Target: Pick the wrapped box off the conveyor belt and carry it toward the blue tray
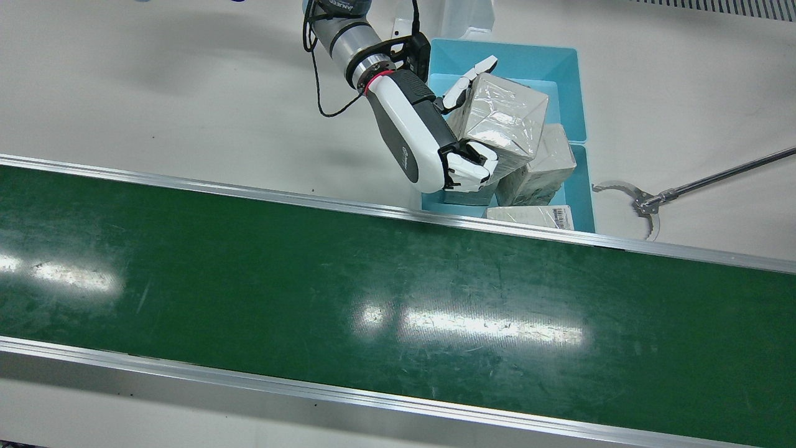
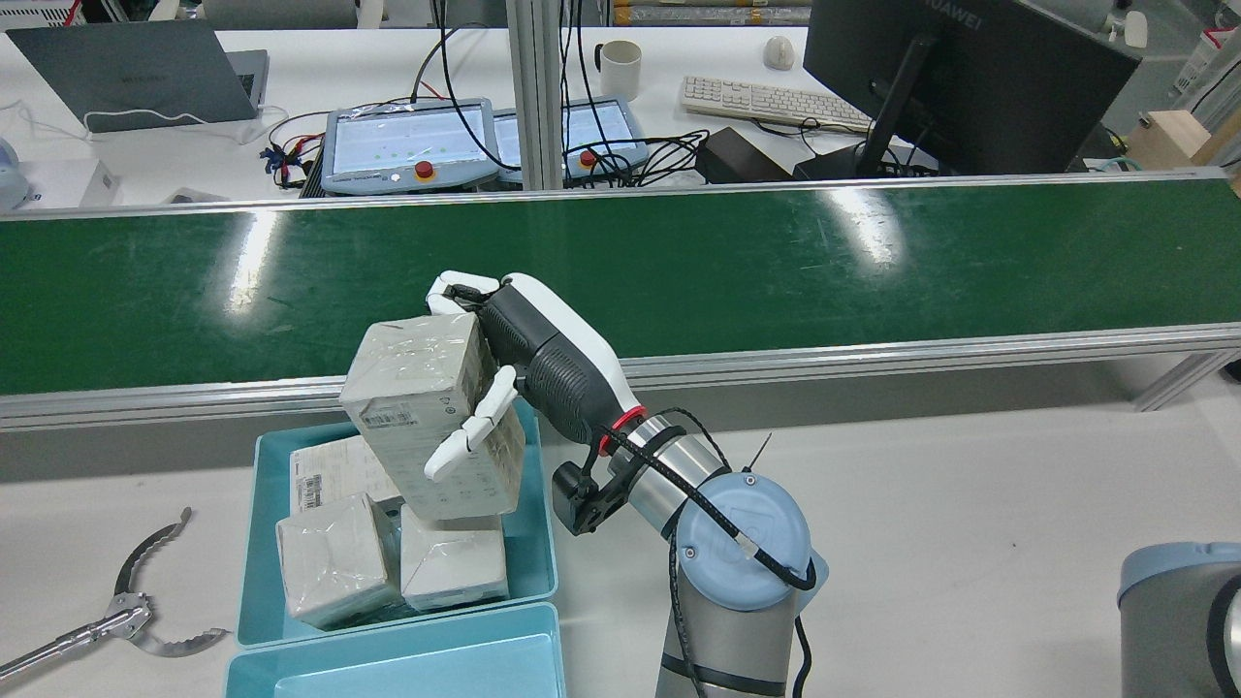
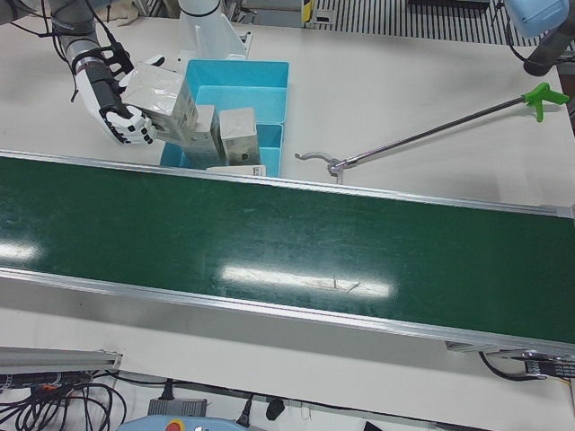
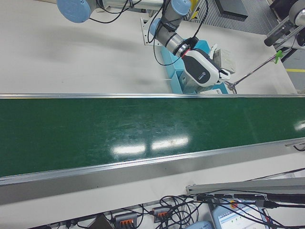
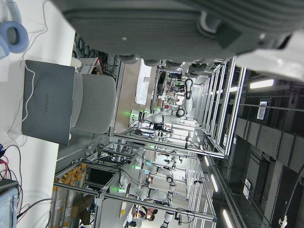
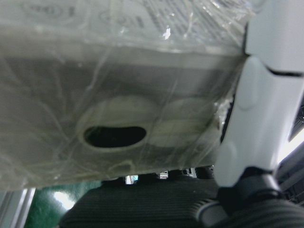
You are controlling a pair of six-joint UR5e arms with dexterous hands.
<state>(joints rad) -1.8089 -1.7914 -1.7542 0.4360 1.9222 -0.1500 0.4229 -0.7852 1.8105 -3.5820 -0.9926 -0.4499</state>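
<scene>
above the blue tray (image 2: 538,543), the right hand (image 2: 528,364) clasps the wrapped box (image 2: 422,407) tilted between its fingers (image 2: 475,427).

white-and-black hand (image 1: 429,140), red wrist ring, silver arm (image 1: 348,34).

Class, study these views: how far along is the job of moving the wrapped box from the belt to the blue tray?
Done: the box is off the belt, which shows nothing on it. In hand: the right hand grips the box above the tray, over other boxes inside. Left: the carry looks complete; only setting it down might remain.
</scene>
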